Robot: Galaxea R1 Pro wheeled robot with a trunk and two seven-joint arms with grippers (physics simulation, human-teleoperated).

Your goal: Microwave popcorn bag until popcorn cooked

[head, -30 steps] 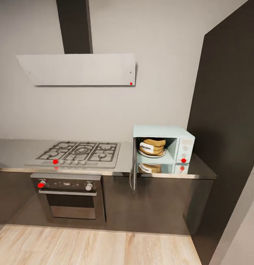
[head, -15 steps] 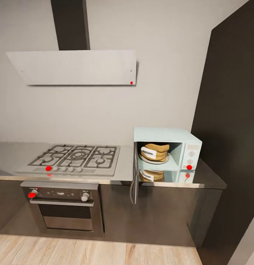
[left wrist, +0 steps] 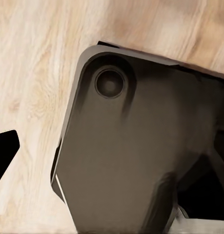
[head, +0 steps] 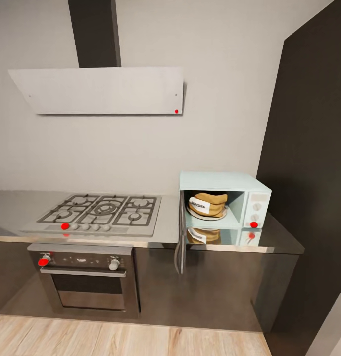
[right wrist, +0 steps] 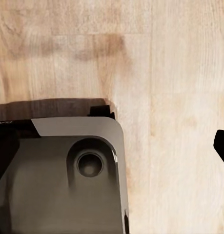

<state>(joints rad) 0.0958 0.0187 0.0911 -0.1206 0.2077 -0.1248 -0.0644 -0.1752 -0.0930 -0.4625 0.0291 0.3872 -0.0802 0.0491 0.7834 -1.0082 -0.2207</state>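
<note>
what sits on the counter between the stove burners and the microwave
In the head view, the microwave's open door, swung out edge-on, stands between it and the cooktop; otherwise that countertop strip is bare.

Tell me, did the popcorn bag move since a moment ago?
No. The popcorn bag sits in the same spot inside the open microwave. The picture shifted earlier because the camera moved; bag and microwave shifted together.

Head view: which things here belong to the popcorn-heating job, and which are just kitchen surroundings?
Job:
- popcorn bag, sitting inside the microwave
- microwave, door swung open
- countertop under the microwave

Surroundings:
- gas cooktop
- built-in oven
- range hood
- wood floor
</note>
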